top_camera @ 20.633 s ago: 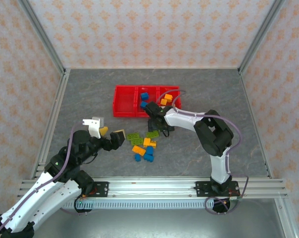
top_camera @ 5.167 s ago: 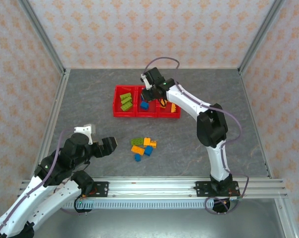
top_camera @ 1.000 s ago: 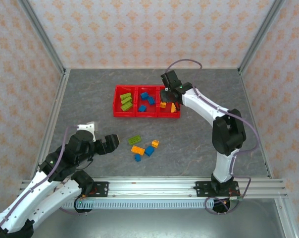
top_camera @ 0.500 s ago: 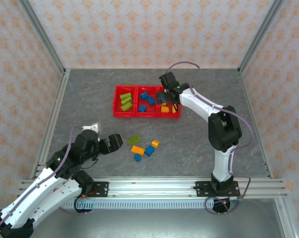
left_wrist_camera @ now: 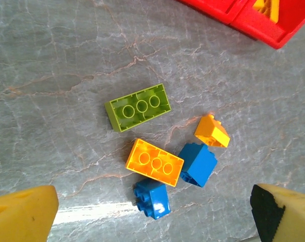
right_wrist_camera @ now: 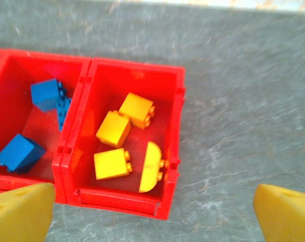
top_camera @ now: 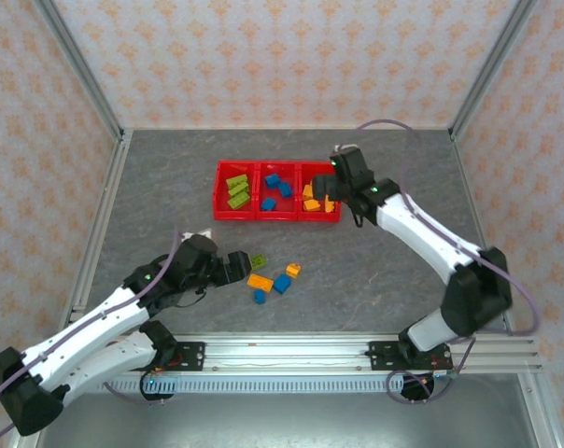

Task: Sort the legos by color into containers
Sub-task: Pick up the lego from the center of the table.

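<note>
- My left hand [top_camera: 233, 265] is spread wide and holds nothing. On its wrist camera the yellow pads [left_wrist_camera: 22, 212] sit at the two bottom corners, with the table [left_wrist_camera: 51, 60] open between them.
- It hangs low over the loose legos near the front of the table. There is a lime green brick [left_wrist_camera: 138, 106] and an orange-yellow brick [left_wrist_camera: 154, 162] just below it. A blue block [left_wrist_camera: 198, 164] sits up against that brick's right end.
- A small orange-yellow piece [left_wrist_camera: 212, 131] lies just above the blue block. A smaller blue piece [left_wrist_camera: 151, 198] lies nearest the camera.
- My right hand [top_camera: 329, 187] is wide open too, and empty — it sits above the right end of the red tray [top_camera: 277, 218].
- The right compartment [right_wrist_camera: 157, 96] has four orange-yellow legos in it. One is a rounded piece [right_wrist_camera: 151, 174] on edge by the front right corner.
- The middle compartment [right_wrist_camera: 36, 126] holds blue legos [right_wrist_camera: 19, 152].
- The left compartment [top_camera: 223, 201] holds lime green legos [top_camera: 237, 191] — I can't make out from the overhead view exactly how many.
</note>
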Robot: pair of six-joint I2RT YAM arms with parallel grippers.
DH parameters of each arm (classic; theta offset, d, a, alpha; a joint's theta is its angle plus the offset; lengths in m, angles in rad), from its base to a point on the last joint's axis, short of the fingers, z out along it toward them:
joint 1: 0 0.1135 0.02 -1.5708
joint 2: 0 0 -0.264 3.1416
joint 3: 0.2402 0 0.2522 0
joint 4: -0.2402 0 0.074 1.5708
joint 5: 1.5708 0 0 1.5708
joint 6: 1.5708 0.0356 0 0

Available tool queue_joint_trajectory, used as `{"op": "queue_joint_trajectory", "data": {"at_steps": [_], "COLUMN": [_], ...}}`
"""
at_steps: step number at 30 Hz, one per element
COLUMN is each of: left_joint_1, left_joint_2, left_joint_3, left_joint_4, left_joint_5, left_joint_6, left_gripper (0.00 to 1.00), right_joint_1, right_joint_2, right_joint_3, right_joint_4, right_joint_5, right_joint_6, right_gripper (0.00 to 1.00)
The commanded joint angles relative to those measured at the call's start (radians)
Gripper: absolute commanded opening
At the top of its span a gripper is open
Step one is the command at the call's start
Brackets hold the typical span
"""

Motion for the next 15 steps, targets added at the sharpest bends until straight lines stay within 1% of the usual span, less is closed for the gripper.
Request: {"op": "queue_joint_trajectory", "data": {"at_steps": [1, 5, 9, 13, 15], "left_joint_1": [-0.010, -0.011, -0.012, -0.013, -0.018], "left_joint_2": [0.077, 0.202, 0.329, 0.445, 0.496], "left_joint_3": [0.003, 0.045, 0.105, 0.143, 0.164], "left_joint_4": [0.090, 0.082, 0.049, 0.101, 0.130], "left_joint_5": [-0.037, -0.115, -0.192, -0.164, -0.155], "left_joint_6": [0.011, 0.021, -0.009, -0.034, -0.056], "left_gripper": [0.99, 0.99, 0.99, 0.99, 0.99], "right_joint_1": [-0.021, -0.029, -0.029, -0.029, -0.029], "right_joint_2": [-0.131, -0.244, -0.325, -0.382, -0.403], "right_joint_3": [-0.100, -0.150, -0.185, -0.233, -0.256], "right_joint_4": [0.119, 0.126, 0.113, 0.130, 0.138], "right_joint_5": [0.086, 0.073, 0.021, -0.039, -0.037], "right_joint_6": [-0.031, -0.006, -0.013, -0.025, -0.035], "right_gripper": [1.00, 1.00, 1.00, 1.00, 1.00]}}
